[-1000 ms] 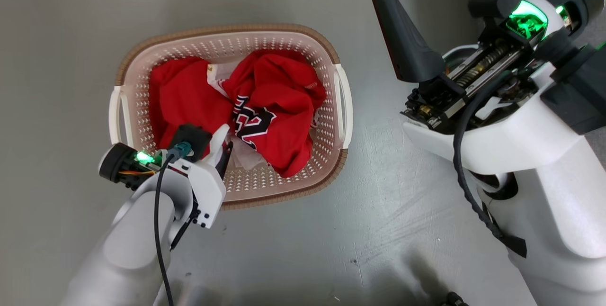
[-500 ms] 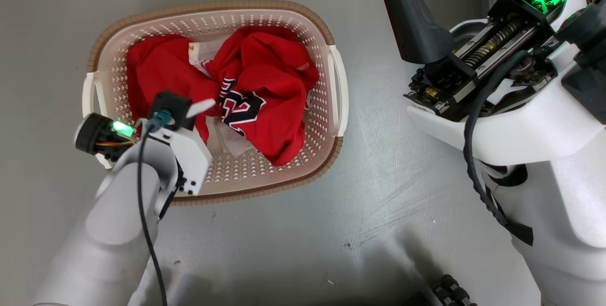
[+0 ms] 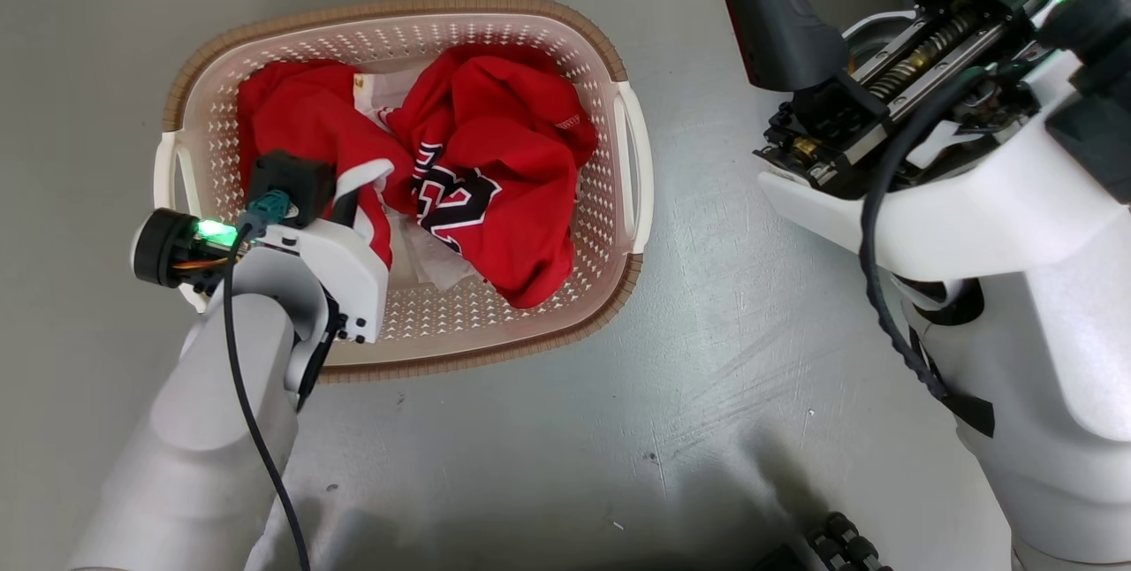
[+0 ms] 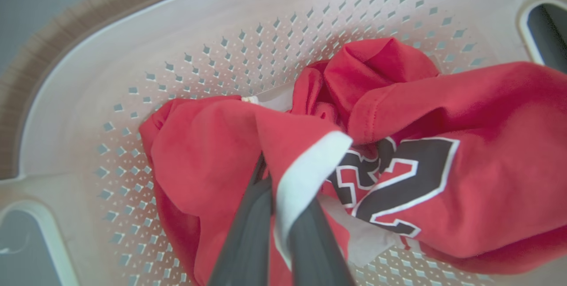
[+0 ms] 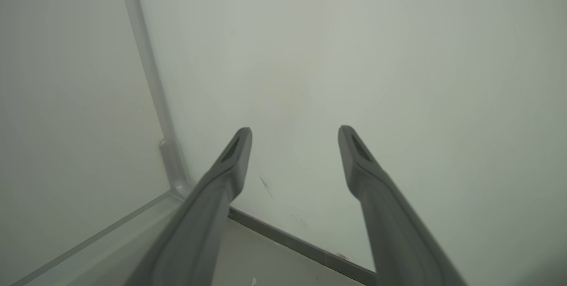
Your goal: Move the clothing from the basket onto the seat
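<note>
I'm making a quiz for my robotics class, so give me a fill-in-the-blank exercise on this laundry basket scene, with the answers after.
1. The left pincer is shut on the plain red garment, at its ____ trim.
2. The right pincer is ____ and holds nothing.
3. The basket has a ____ rim.
4. The lettered garment bears white-edged ____ characters.

Missing words: white; open; brown; black.

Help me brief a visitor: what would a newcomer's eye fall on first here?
The bright red clothing heaped in the cream basket on the grey floor. Next, the left gripper pinching a white-trimmed fold of it, while the right gripper gapes open towards a pale wall.
</note>
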Tool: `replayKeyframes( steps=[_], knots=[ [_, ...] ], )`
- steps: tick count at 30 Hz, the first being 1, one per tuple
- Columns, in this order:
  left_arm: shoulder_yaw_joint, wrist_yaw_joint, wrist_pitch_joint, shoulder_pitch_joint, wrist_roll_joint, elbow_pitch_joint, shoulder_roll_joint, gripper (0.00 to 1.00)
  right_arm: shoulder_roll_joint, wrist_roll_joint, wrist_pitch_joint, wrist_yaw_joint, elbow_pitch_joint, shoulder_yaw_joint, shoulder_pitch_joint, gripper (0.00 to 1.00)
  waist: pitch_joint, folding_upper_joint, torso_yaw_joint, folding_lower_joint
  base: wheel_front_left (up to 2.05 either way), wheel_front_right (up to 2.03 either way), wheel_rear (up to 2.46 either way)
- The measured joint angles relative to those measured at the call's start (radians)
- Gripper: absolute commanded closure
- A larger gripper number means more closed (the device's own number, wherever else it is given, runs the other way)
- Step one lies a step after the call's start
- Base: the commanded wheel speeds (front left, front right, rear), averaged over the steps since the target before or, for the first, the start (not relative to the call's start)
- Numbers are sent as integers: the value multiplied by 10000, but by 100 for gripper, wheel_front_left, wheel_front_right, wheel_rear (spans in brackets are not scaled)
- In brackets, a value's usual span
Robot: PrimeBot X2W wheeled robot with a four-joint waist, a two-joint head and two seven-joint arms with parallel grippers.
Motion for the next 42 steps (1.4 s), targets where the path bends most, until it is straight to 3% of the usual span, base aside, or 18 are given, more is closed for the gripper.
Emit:
replayKeyframes(
  steps=[17, 42],
  knots=[
    [98, -46, -301, 609, -334, -550, -94, 100, -2, -510, 0, 0, 548, 63, 1, 0, -635, 0, 245, -1, 0, 0, 0],
    [1022, -395, -1791, 1452, -1722, -1494, -424, 100, -8, -660, 0, 0, 1546, -284, 972, 0, -2208, 0, 792, -1, 0, 0, 0]
  ],
)
